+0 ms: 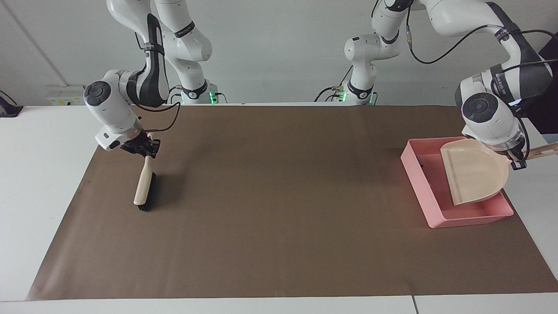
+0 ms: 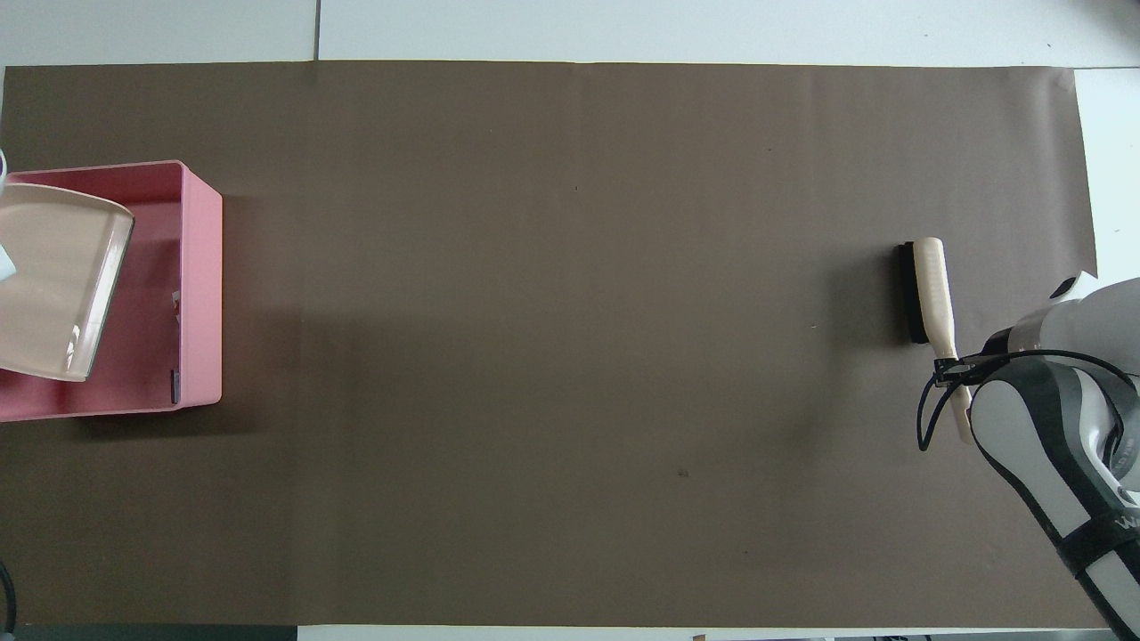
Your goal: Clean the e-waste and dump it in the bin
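The bin, a shallow pink tray, sits on the brown paper sheet that covers the bench, at the left arm's end of it. The left pincer is just over the bin's edge that faces the left arm's end, closed on the handle of the beige dustpan. The dustpan hangs above the bin, tipped steeply with its open mouth pointing down into the tray, and the pan surface that shows is bare. In the overhead view the dustpan covers much of the bin, and a few small scraps of e-waste lie on the bin's floor against the wall that faces the middle of the sheet, one pale piece and one thin dark piece closer to the robots. In the facing view a small dark bit also shows inside the bin at its corner nearest the robots. Well apart from the bin, at the right arm's end of the sheet, the right pincer is clamped on the handle of the brush, which slopes down away from the robots with its black bristles touching the paper.
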Controlling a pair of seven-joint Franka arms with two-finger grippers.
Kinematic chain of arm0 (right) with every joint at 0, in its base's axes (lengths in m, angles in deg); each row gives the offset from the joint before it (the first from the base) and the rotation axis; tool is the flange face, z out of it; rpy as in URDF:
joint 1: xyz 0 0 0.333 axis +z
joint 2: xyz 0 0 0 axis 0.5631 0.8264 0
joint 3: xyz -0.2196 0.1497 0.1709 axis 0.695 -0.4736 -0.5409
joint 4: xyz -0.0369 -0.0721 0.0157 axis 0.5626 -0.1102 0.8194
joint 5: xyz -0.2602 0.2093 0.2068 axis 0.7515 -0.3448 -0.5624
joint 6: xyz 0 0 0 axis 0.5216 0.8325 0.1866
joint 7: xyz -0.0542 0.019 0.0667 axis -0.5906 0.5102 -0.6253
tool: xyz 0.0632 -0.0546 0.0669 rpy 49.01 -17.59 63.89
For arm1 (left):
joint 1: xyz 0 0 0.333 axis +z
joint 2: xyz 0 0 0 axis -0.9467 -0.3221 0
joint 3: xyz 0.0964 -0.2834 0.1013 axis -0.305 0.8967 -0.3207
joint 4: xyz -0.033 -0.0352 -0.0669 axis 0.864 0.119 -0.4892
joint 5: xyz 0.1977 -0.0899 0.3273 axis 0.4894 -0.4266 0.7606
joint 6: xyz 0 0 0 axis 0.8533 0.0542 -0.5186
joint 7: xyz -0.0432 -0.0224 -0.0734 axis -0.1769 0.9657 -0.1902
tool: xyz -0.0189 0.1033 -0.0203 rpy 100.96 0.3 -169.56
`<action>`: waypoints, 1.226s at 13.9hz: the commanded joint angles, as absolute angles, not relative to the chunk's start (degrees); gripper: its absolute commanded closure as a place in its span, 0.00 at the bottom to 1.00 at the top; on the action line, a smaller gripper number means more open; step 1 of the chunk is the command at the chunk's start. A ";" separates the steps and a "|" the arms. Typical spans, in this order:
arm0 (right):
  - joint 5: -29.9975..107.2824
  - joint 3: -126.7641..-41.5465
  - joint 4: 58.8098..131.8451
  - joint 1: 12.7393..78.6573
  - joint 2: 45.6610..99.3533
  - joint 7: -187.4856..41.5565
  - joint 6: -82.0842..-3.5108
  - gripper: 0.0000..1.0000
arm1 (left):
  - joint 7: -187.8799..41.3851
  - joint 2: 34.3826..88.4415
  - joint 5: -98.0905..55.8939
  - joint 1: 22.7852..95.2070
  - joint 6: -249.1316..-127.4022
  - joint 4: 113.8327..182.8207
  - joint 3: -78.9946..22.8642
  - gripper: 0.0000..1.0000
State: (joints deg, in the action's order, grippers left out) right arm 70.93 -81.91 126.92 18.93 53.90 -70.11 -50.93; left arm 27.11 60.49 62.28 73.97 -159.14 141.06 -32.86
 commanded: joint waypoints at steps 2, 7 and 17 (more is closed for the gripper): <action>72.22 -82.49 128.95 18.10 52.16 -68.75 -52.55 0.66 | 22.98 61.89 69.85 67.63 -150.19 140.82 -33.38 1.00; 72.13 -82.58 125.27 18.80 52.24 -69.01 -48.01 0.00 | 10.58 61.98 77.58 62.78 -141.83 141.43 -33.38 1.00; 72.13 -83.02 95.60 27.68 53.74 -82.52 -29.39 0.00 | 19.28 69.27 57.97 62.07 -144.53 140.46 -32.85 1.00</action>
